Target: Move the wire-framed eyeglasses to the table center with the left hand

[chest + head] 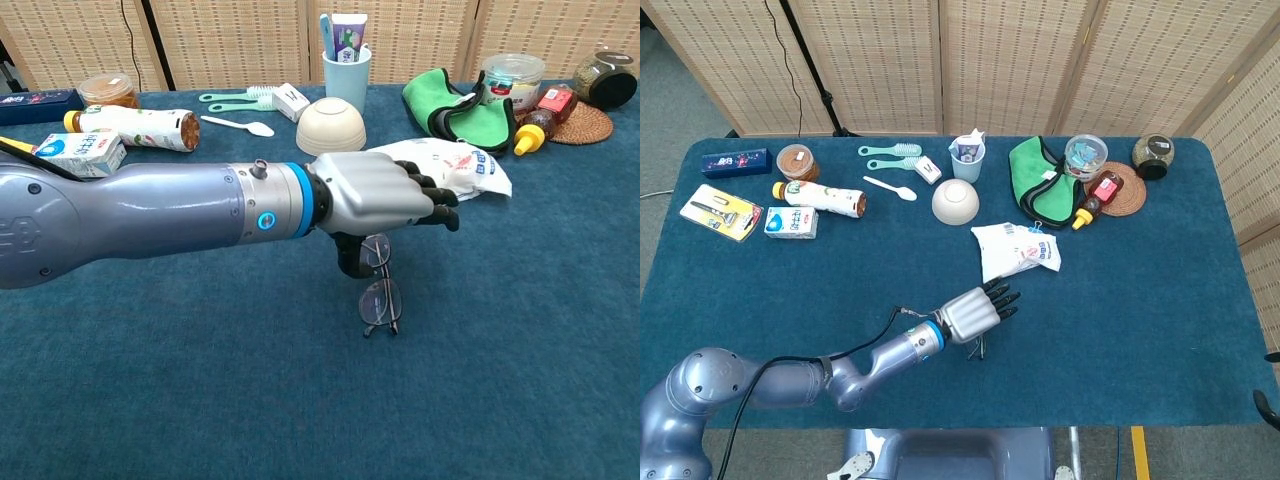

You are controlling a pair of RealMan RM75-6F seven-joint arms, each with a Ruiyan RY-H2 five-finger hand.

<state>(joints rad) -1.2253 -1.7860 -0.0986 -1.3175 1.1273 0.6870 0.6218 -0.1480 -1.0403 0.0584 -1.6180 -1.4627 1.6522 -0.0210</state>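
The wire-framed eyeglasses [380, 300] rest on the table under my left hand [375, 195], beside the thumb. They are turned so both lenses face the chest view, and the lower rim is on the blue table cloth [520, 380]. In the head view, the left hand [975, 312] sits near the table's front middle, with the eyeglasses [980, 348] mostly hidden beneath it. Only a dark sliver of my right hand [1264, 402] shows at the right edge of the head view, and its pose is unreadable.
A white plastic packet [445, 165] lies just beyond the left hand's fingertips, with a beige bowl [330, 125] behind it. A green cloth [455, 110], jars, bottles, a cup with toothpaste [347, 60] and boxes line the far edge and left side.
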